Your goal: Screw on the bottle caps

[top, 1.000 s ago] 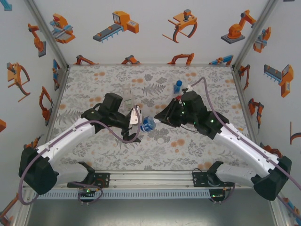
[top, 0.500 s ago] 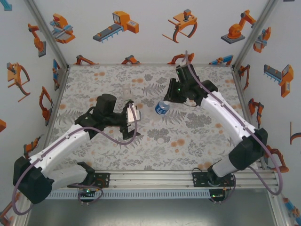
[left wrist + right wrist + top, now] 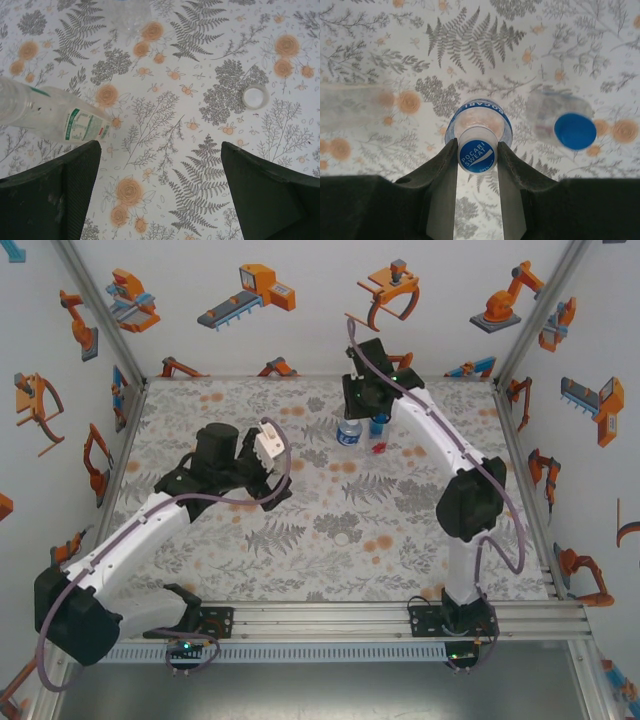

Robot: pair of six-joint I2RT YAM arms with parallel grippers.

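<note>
My right gripper (image 3: 476, 150) is shut on the white, blue-topped bottle cap (image 3: 477, 155) of the blue-labelled bottle (image 3: 478, 114). That bottle (image 3: 348, 433) hangs upright under the gripper (image 3: 351, 416) at the back of the table. Right beside it stands the short blue-tinted bottle (image 3: 379, 430), with a blue cap (image 3: 575, 131) on top. My left gripper (image 3: 160, 150) is open above the mat, nothing between its fingers (image 3: 75, 185). The tall narrow bottle (image 3: 55, 120) shows to its left. A loose white cap (image 3: 255, 96) lies on the mat ahead and to the right.
The flowered mat (image 3: 330, 530) covers the table, with white walls close at the back and both sides. My left gripper (image 3: 272, 478) hovers left of centre. The right arm (image 3: 440, 445) stretches far across the right half.
My right arm has carried the blue-labelled bottle from the table's middle to the back, beside the short bottle. The left gripper has drawn back from it, still open.
</note>
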